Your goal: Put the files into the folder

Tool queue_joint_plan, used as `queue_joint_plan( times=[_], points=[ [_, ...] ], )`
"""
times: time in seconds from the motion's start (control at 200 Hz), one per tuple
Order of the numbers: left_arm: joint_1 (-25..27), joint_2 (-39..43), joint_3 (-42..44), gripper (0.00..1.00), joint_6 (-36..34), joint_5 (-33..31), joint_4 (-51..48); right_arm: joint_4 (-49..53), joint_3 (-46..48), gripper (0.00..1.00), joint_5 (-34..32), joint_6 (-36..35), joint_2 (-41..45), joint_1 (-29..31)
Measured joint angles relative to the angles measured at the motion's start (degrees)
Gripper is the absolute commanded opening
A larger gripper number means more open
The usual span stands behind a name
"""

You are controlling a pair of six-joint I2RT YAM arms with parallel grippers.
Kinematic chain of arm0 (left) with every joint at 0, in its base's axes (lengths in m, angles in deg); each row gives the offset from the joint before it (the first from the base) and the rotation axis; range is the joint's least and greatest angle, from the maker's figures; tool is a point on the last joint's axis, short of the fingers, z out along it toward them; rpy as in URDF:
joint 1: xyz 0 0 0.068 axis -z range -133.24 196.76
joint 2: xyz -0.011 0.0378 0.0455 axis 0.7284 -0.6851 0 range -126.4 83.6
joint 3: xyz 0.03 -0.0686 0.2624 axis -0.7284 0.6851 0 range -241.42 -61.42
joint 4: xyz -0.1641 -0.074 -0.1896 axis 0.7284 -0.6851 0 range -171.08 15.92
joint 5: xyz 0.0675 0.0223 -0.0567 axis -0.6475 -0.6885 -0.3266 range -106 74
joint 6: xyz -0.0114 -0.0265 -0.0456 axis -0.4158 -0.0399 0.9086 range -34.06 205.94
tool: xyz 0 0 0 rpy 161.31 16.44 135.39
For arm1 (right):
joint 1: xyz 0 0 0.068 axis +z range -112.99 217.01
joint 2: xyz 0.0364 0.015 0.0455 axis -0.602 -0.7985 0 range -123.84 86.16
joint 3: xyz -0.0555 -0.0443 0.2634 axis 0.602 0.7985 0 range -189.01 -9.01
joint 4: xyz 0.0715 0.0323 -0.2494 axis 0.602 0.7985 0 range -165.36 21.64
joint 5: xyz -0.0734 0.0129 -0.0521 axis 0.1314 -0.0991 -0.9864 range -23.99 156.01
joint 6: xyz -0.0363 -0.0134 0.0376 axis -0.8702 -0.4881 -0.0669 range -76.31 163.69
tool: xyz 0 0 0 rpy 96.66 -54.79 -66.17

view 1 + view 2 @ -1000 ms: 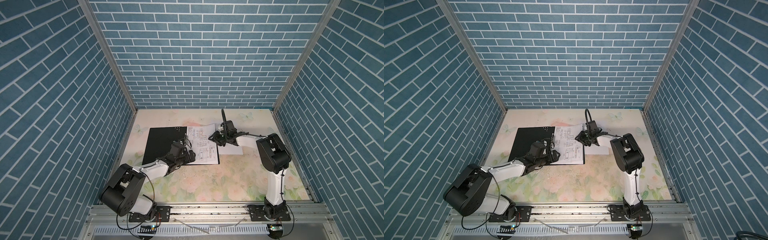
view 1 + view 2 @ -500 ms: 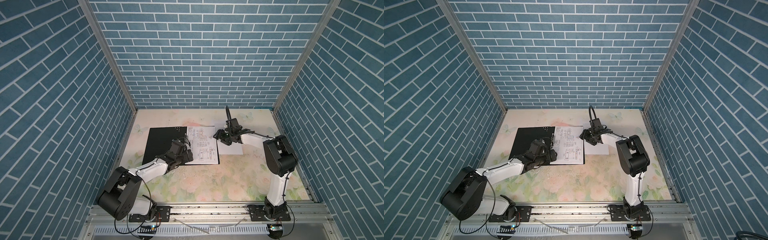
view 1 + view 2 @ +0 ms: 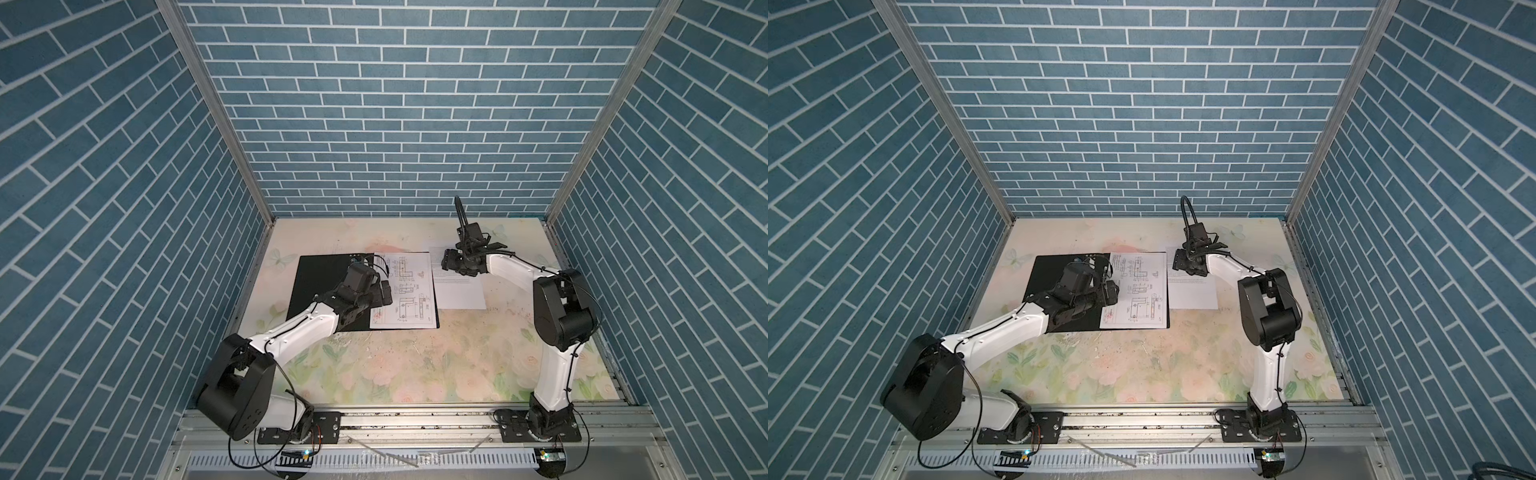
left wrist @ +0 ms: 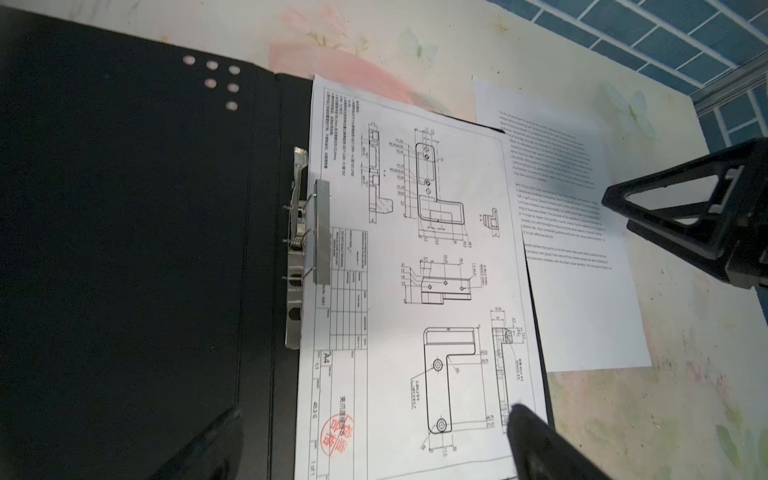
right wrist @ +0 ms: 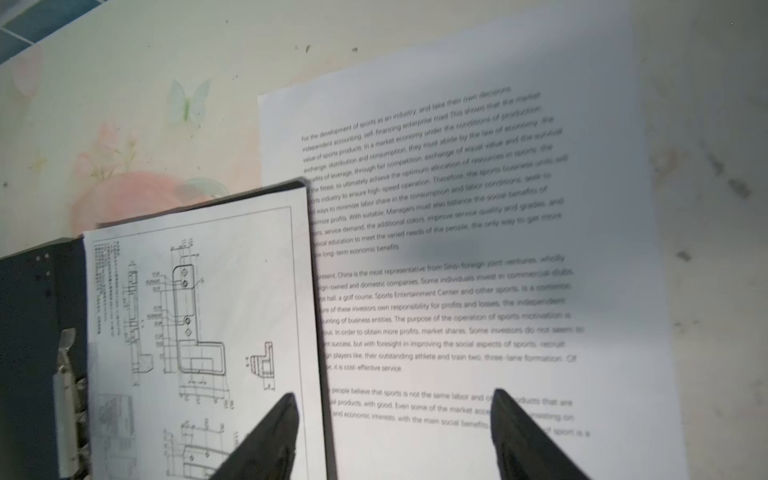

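The folder (image 3: 322, 286) (image 3: 1048, 286) lies open on the table with its black inside up. A metal clip (image 4: 308, 232) sits at its spine. One file, a sheet with line drawings (image 3: 405, 293) (image 3: 1138, 293) (image 4: 415, 270) (image 5: 199, 316), lies on the folder's right half. A text-only file (image 3: 457, 286) (image 3: 1192, 291) (image 4: 582, 270) (image 5: 478, 249) lies on the table to the right, its left edge under the folder. My left gripper (image 3: 384, 293) (image 4: 376, 411) hovers open over the drawing sheet. My right gripper (image 3: 446, 264) (image 5: 394, 392) is part open above the text-only file and holds nothing.
The floral tabletop (image 3: 415, 365) is walled by blue brick panels (image 3: 395, 124) at the back and on both sides. The right arm's elbow (image 3: 559, 307) stands near the right wall. A metal rail (image 3: 415, 419) runs along the front edge.
My right gripper has opened wider and drawn back a little to the right and far side. My left gripper has slid slightly farther over the drawing sheet. The drawing sheet's far right corner has come down flat.
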Motion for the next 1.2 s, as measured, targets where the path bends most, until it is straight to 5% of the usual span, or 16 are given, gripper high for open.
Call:
queue_joint_plan(
  times=[0.305, 0.735, 1.2],
  points=[
    [0.02, -12.79, -18.45, 1.00, -8.24, 0.55, -3.72, 1.14, 0.00, 0.78, -6.03, -2.78, -0.20, -0.94],
    [0.02, -42.58, -51.65, 1.00, -14.53, 7.82, -7.67, -4.33, 13.03, 0.91, -4.55, -2.64, 6.69, -8.79],
    [0.00, -59.49, -73.35, 1.00, -15.54, 12.92, -12.90, -10.43, 19.28, 0.91, 0.55, -2.25, 7.39, -11.80]
  ],
)
